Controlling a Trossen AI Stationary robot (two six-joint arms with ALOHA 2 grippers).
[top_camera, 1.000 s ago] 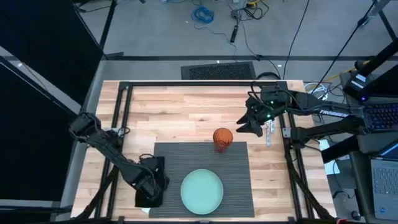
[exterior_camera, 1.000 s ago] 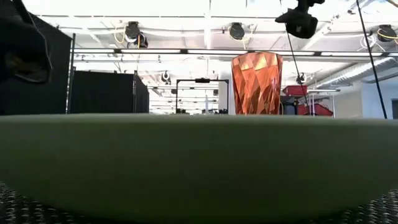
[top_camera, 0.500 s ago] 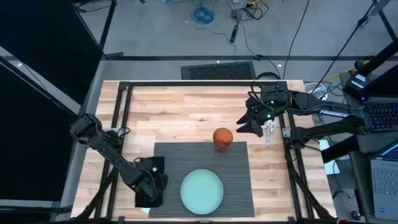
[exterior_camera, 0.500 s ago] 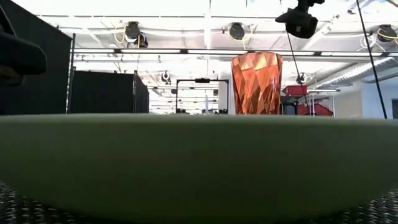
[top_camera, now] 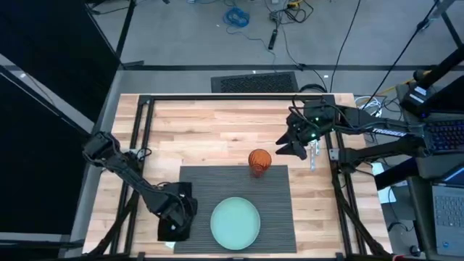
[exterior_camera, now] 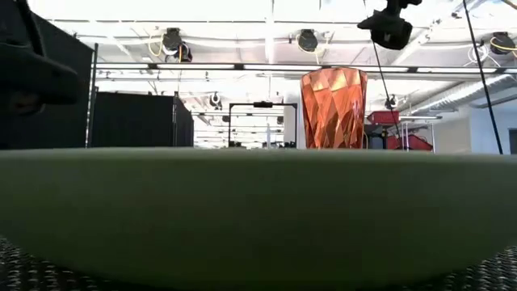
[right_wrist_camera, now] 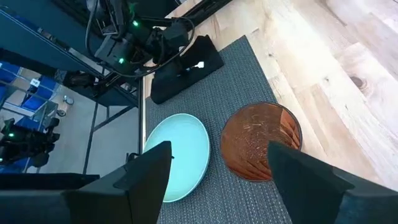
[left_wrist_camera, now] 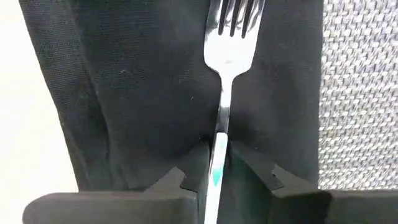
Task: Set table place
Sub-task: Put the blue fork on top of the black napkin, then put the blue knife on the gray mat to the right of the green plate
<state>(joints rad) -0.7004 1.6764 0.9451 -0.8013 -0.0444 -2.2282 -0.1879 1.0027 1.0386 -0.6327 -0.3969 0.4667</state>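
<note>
Two arms of mine are at this table (top_camera: 217, 119), only the left one busy. Biggest thing: the ribbed grey placemat (top_camera: 275, 210), lying centre-front on the planks. On it sit the pale green plate (top_camera: 235, 222) at the near edge and the orange cup (top_camera: 259, 161) at the far edge. Black napkin (top_camera: 176, 210) lies just beside the mat's left edge. My left gripper (left_wrist_camera: 217, 177) is low over the napkin, fingers pinched on the fork (left_wrist_camera: 225, 56) handle, tines pointing fwd along the cloth. My right gripper (right_wrist_camera: 214, 171) hangs spread and empty beyond the cup, waiting.

To do this well, imo: keep the fork parallel w/ the napkin's long edge, lower till it lies flat, then let go w/o dragging the cloth.
</note>
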